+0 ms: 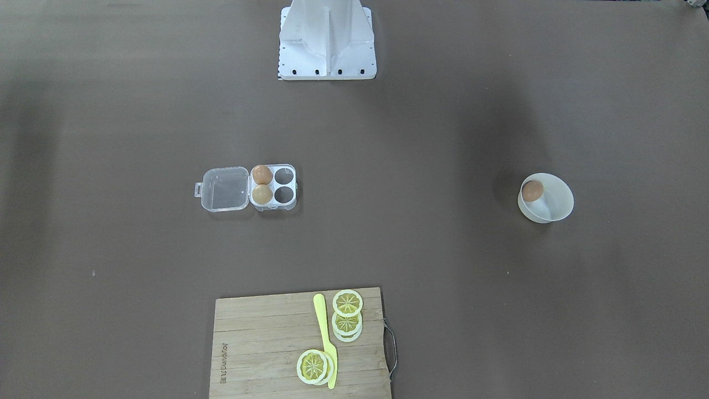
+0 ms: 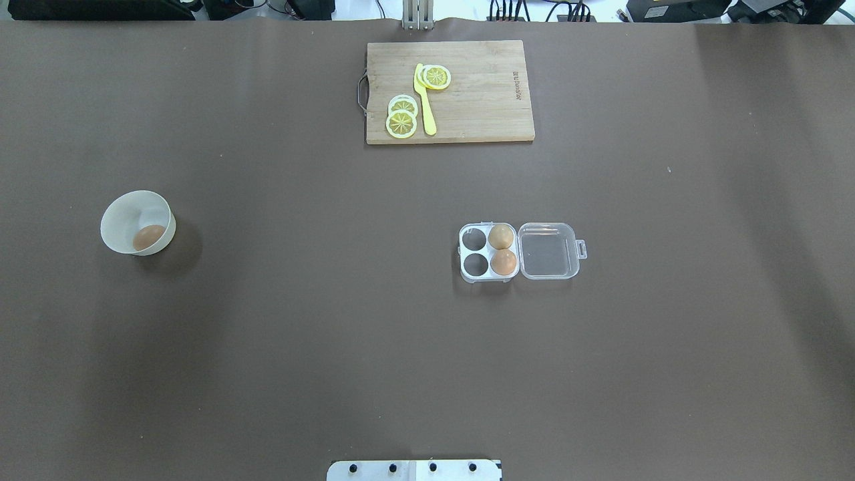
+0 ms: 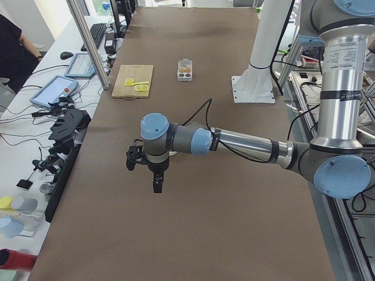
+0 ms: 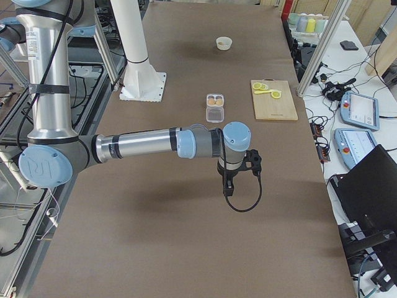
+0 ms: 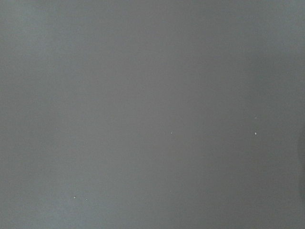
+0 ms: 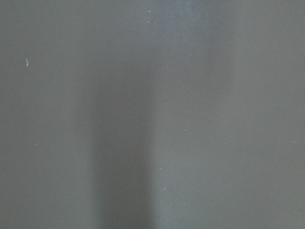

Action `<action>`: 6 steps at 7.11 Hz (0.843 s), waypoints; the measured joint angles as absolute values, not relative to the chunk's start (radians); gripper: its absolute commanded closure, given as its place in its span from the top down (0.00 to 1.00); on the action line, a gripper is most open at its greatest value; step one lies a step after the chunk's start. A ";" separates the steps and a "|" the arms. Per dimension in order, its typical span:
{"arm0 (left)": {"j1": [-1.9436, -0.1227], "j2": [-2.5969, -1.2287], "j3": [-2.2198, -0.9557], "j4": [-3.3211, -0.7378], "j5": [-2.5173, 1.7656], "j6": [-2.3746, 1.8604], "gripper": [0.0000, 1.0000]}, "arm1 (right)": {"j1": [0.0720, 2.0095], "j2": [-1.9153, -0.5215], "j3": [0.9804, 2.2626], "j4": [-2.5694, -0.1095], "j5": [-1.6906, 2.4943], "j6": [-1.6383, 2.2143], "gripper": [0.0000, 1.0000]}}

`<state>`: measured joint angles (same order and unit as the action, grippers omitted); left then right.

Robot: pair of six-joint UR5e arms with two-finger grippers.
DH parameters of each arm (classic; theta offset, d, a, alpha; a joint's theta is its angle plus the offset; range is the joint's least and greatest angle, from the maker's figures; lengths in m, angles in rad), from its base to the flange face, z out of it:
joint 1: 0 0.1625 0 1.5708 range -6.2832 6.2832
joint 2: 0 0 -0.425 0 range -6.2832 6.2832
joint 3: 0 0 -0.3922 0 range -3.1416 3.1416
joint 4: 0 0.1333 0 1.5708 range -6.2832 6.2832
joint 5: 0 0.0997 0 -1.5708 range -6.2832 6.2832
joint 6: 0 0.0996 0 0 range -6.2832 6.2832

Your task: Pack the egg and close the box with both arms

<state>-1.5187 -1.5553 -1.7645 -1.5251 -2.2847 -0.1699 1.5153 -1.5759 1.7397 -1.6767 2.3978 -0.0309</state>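
Observation:
The egg (image 2: 148, 237) is orange-brown and lies in a white bowl (image 2: 120, 220) at the table's left; it also shows in the front-facing view (image 1: 532, 190). The box (image 2: 548, 250) lies open right of centre, lid flat. It holds another orange-brown egg (image 2: 503, 262) and a paler tan egg (image 2: 500, 236); two cells are empty. My left gripper (image 3: 157, 182) shows only in the exterior left view, pointing down over bare table. My right gripper (image 4: 227, 185) shows only in the exterior right view, likewise. I cannot tell if either is open. Both wrist views show only brown tabletop.
A wooden cutting board (image 2: 481, 113) with lemon slices (image 2: 401, 123) and a yellow knife (image 2: 425, 100) lies at the far edge. The robot's white base (image 1: 327, 39) stands at the near edge. Desks with tablets and cables line the table's far side.

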 measured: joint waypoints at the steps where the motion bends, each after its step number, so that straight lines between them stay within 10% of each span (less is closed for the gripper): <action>1: -1.519 -1.558 -1.757 -1.526 -2.286 -0.174 0.98 | 1.515 -1.576 1.740 -1.677 2.399 -0.031 1.00; 6: -1.519 -1.550 -1.725 -1.586 -2.313 -0.164 0.97 | 1.514 -1.574 1.738 -1.678 2.418 -0.030 1.00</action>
